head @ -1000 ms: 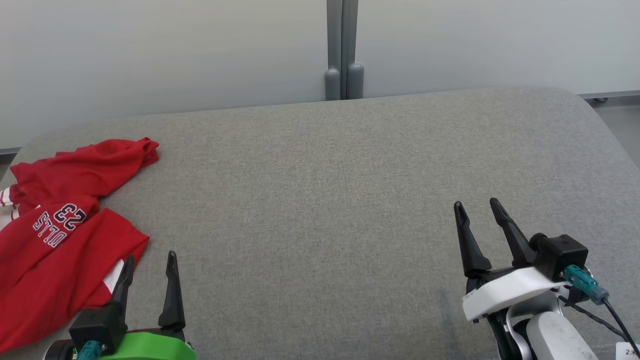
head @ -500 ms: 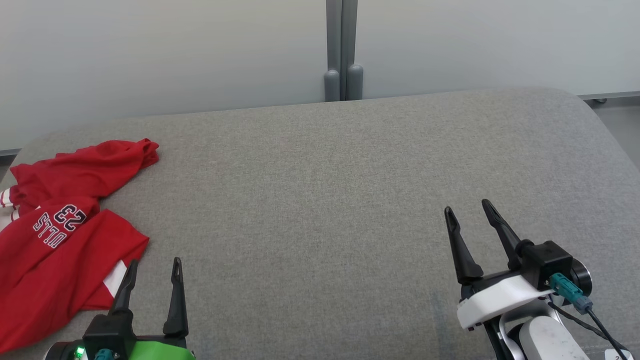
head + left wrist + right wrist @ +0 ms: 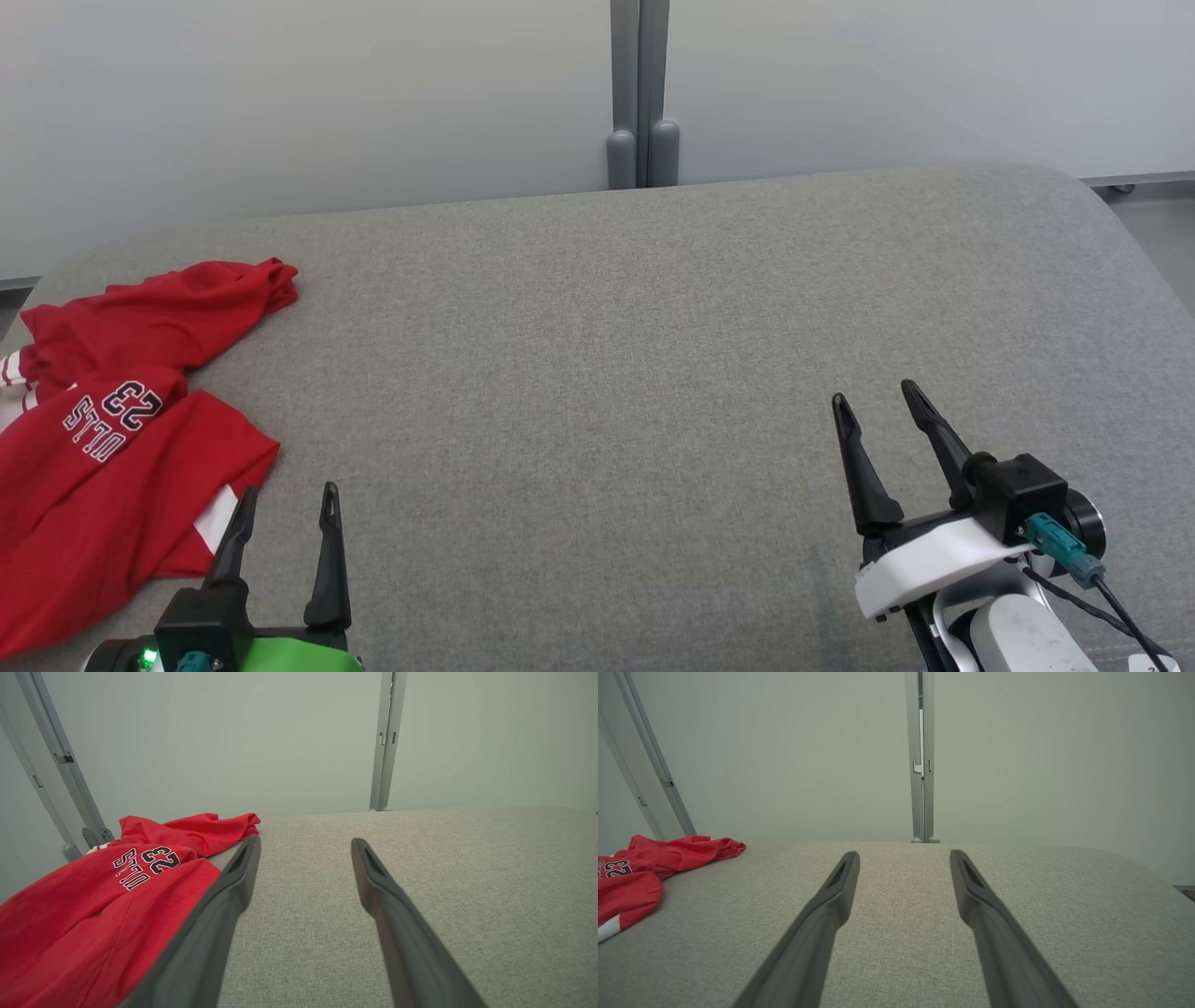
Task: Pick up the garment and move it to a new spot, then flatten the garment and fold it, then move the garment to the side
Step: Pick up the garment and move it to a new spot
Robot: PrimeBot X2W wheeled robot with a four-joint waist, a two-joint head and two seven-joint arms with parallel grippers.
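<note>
Garment (image 3: 112,467) lies in a red heap at the frame's left on the bench (image 3: 597,373), and the left jaws and right jaws, both wide and empty, have only shifted a little, so pick-up has not started.

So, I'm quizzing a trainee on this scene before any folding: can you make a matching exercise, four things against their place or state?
Things:
1 red jersey
2 left gripper
3 right gripper
4 grey post

Places or states:
A upright behind the far edge, centre
B crumpled at the left
C jaws open, lower right, far from the jersey
D jaws open, beside the jersey

Pairs: 1-B, 2-D, 3-C, 4-A
</note>
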